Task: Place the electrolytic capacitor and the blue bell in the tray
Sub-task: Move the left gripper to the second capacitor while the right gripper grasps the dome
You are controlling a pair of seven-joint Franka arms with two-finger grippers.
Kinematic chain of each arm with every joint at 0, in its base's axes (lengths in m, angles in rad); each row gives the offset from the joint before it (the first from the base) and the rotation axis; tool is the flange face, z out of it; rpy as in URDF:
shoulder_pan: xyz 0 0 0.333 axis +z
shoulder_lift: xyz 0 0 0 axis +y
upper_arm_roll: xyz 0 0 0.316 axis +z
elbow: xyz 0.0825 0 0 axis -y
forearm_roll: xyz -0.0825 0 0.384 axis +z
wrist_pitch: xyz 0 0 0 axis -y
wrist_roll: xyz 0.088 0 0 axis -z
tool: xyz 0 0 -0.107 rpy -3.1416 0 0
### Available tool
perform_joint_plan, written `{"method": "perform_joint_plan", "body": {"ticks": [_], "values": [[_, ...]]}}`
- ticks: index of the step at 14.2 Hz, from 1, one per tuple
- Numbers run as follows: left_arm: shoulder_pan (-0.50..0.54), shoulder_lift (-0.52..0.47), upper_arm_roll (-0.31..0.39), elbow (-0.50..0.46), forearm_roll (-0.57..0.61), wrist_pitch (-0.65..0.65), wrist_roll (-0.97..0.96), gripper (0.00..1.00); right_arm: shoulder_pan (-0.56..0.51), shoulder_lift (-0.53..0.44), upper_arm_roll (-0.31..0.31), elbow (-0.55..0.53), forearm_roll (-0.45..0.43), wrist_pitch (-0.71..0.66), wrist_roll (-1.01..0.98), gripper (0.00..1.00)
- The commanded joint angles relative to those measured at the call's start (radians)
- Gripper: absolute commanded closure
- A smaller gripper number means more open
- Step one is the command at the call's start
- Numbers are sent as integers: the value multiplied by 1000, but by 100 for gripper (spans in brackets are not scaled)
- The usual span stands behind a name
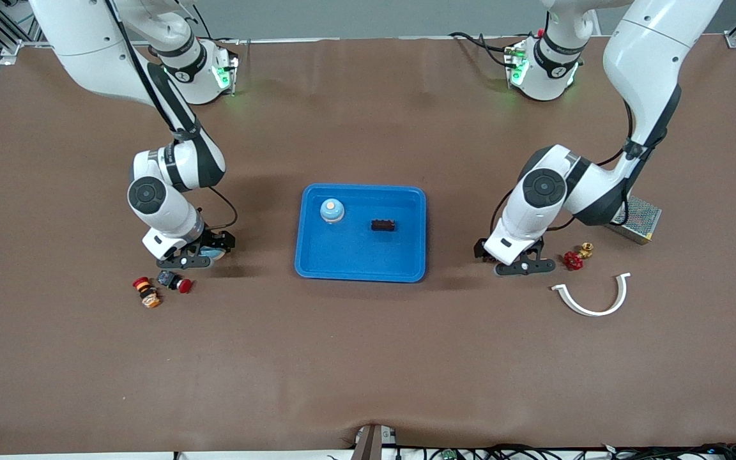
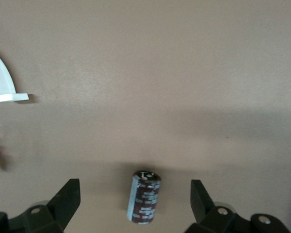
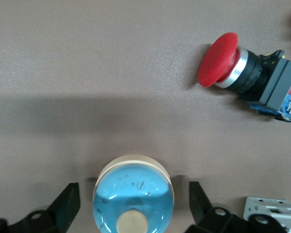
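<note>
From the front, the tray (image 1: 361, 232) lies mid-tabletop between both hands, with bare tabletop around its rim. The left wrist view shows the left hand (image 2: 135, 201) spread around the capacitor (image 2: 145, 196). The right wrist view shows the right hand (image 3: 134, 204) apart around the blue bell (image 3: 134, 193), untouched.

Got both arms bent low over my table, left gripper (image 1: 516, 260) and right gripper (image 1: 197, 253) each with fingers spread wide.
</note>
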Motion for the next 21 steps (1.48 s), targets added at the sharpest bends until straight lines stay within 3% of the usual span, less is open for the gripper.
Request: {"method": "perform_joint_plan", "body": {"ticks": [1,5,7,8,13,15,18,21], "values": [[23,-43,-21,-68,22,48,14,0,-19,-5,13,-8,14,9,1,10],[41,-35,-21,-132,23,146,25,0,-19,-4,13,-6,14,9,2,35],[44,-34,-21,-145,23,152,69,0,-19,-2,13,-5,14,9,2,56],[53,-32,-21,-146,23,152,87,0,-16,1,14,-3,14,9,2,61],[66,-12,-21,-151,23,170,153,0,-11,-5,21,26,17,-25,22,61],[66,5,-20,-149,23,195,154,0,-8,-13,28,66,17,-107,45,61],[66,12,-20,-149,23,200,155,0,-4,-21,74,139,84,-226,121,61],[67,26,-20,-145,25,203,157,0,54,-18,80,179,149,-234,219,61]]}}
